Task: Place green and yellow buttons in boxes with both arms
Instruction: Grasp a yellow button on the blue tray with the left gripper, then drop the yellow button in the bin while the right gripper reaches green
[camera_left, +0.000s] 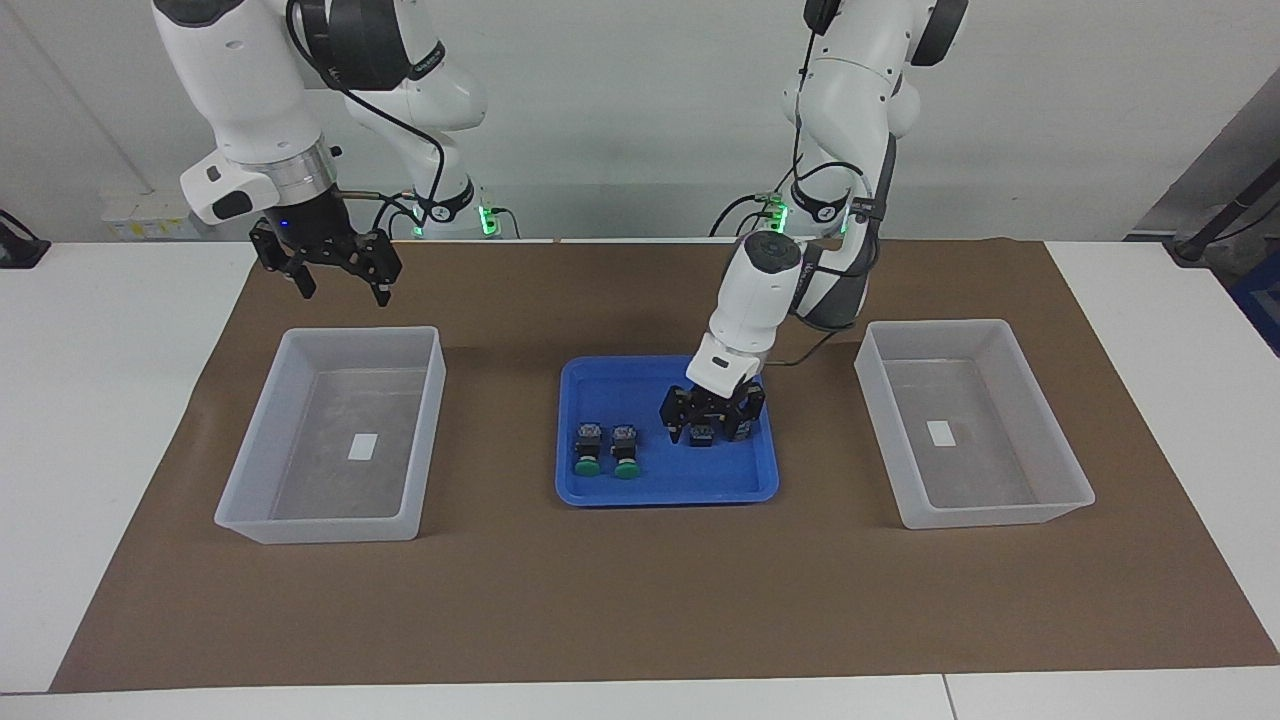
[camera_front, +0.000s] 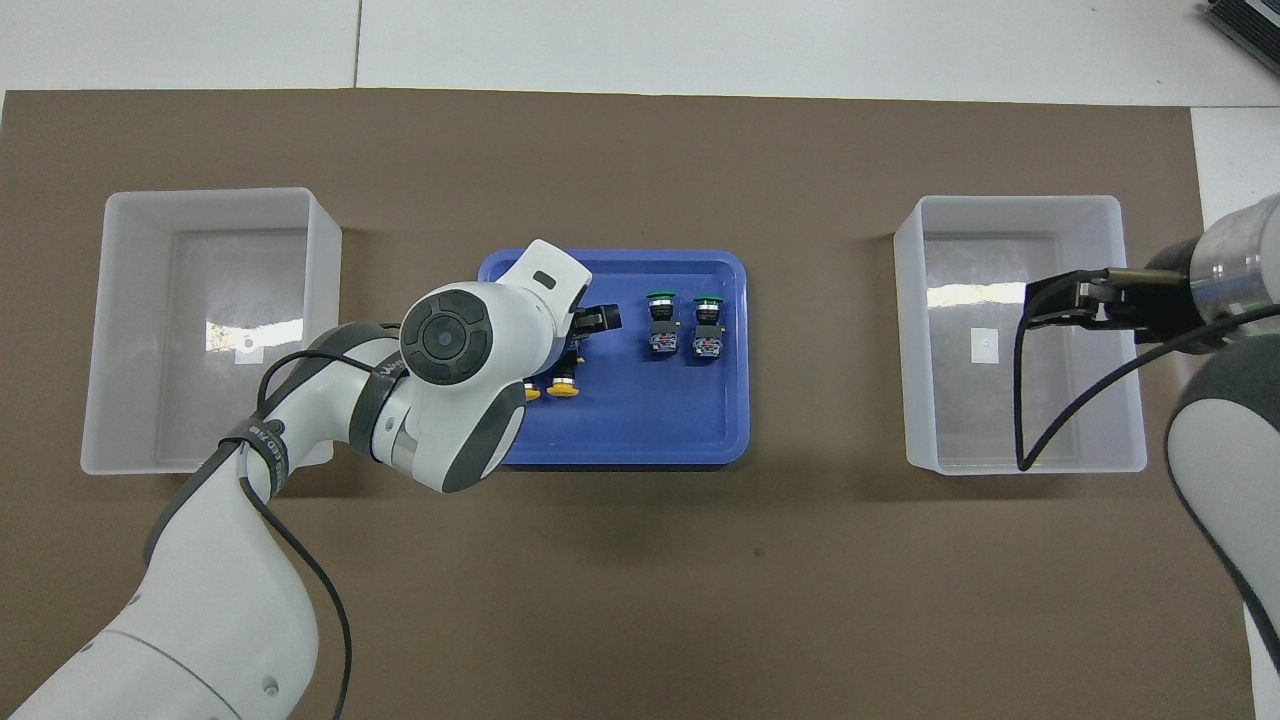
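Observation:
Two yellow buttons lie in the blue tray at its left-arm end. My left gripper is down in the tray, open, with its fingers either side of the one nearer the tray's middle. It hides their caps in the facing view. From overhead, two yellow caps show under the left arm. Two green buttons lie side by side toward the tray's other end. One translucent box stands at the right arm's end, another box at the left arm's end. My right gripper waits open, high over the first box.
A brown mat covers the middle of the white table, with the tray and both boxes on it. Each box holds only a small white label. Cables hang from both arms.

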